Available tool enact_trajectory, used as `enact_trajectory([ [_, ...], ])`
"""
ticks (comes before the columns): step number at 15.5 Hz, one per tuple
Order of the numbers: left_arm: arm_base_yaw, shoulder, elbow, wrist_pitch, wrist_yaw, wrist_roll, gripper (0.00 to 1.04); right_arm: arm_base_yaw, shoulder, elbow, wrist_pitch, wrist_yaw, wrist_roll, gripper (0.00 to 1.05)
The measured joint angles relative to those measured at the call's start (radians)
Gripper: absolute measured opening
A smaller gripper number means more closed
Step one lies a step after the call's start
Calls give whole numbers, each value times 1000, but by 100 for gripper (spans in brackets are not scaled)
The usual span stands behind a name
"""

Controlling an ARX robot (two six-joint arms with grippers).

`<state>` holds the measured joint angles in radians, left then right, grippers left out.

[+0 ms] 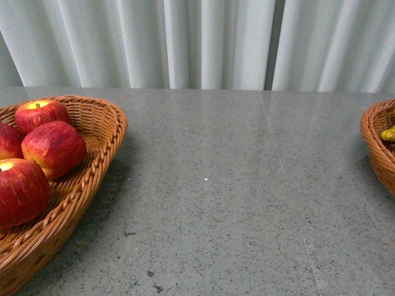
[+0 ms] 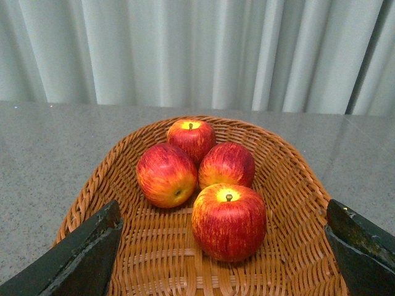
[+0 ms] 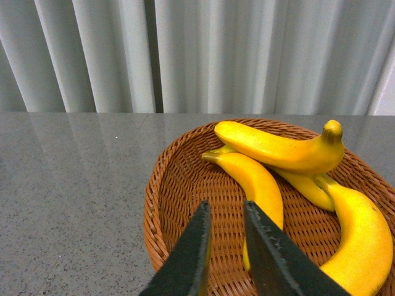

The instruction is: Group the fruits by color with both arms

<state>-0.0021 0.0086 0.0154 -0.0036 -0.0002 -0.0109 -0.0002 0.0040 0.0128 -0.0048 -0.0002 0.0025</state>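
Grey speckled stone tabletop (image 1: 228,185), pale pleated curtain (image 1: 203,43) along the far edge. Neither arm shows in the front view.

Left side: oval woven wicker basket (image 1: 92,179) holding four glossy red apples with yellow patches (image 1: 54,148). In the left wrist view the same four sit clustered in the oval basket (image 2: 296,185), touching one another: the nearest apple (image 2: 229,222) upright, stem up; two behind it side by side (image 2: 166,174) (image 2: 226,164); the fourth (image 2: 192,139) farthest back, stem also up. The left black jaw gripper (image 2: 225,259) hangs over the near end of this basket, its jaws spread wide at either side of the frame, holding nothing.

Right side: round woven wicker basket (image 1: 376,145), cut off by the frame edge, a bit of yellow fruit (image 1: 388,133) showing inside. The right wrist view shows this basket (image 3: 166,203) holding curved bright yellow bananas (image 3: 281,151), overlapping one another. I count at least three. The right black jaw gripper (image 3: 226,246) sits above the basket's near rim, jaws nearly together with a narrow gap, empty.

The two baskets stand well apart.
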Motion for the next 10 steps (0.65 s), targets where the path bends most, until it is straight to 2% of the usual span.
enact_trajectory([
  [5,0,0,0,0,0,0,98,0,0,0,0,0,0,77],
  [6,0,0,0,0,0,0,98,0,0,0,0,0,0,93],
  [7,0,0,0,0,0,0,98,0,0,0,0,0,0,100],
  [8,0,0,0,0,0,0,98,0,0,0,0,0,0,97],
  [10,0,0,0,0,0,0,98,0,0,0,0,0,0,98],
])
